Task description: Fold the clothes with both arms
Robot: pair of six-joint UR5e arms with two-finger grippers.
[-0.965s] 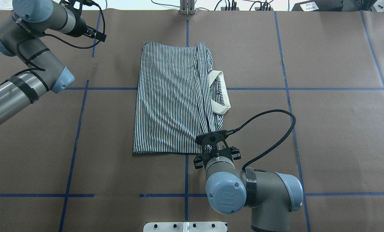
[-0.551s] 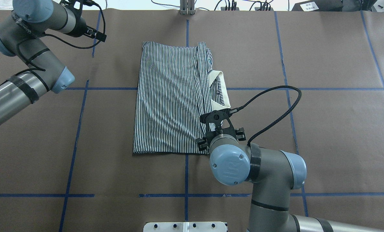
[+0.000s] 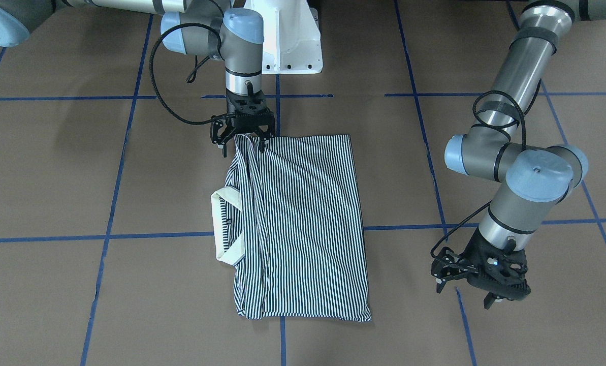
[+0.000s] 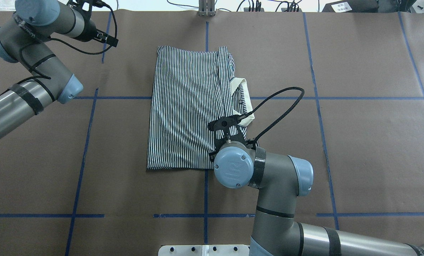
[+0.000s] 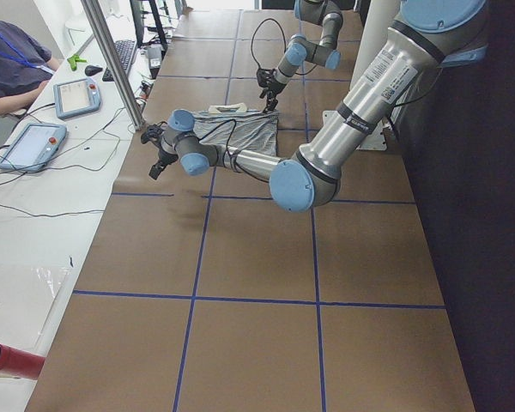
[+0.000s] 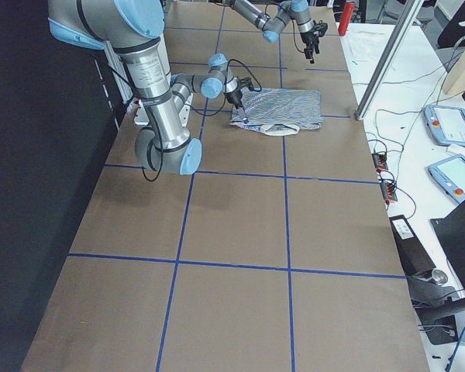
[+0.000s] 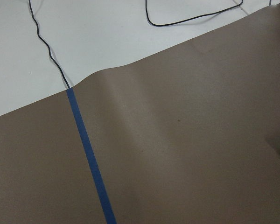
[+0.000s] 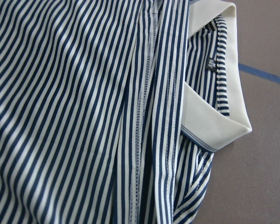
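Overhead exterior view first: the striped shirt lies flat in the middle of the brown table. Its cream collar pokes out on my robot's right side. A long strip of cloth beside the collar is folded over on top of the rest.

The right gripper hangs over the shirt's near corner, on the collar side. From the front camera its fingers look spread apart, with nothing pinched between them. The right wrist camera sees only stripes and collar, lying loose and flat, so I think no cloth is lifted yet.

The left gripper is well apart from the shirt, over bare table near a blue tape line. Its fingers look spread too, and it holds nothing.

I think we are at the start of a new fold. The right arm is lining up to take its corner. The left arm is not in place yet.

For the next move, I think the right gripper needs to go down and pinch the cloth edge, not the collar. The left gripper needs to come over to the far corner on the same side. Then both can lift together and lay that side over evenly.
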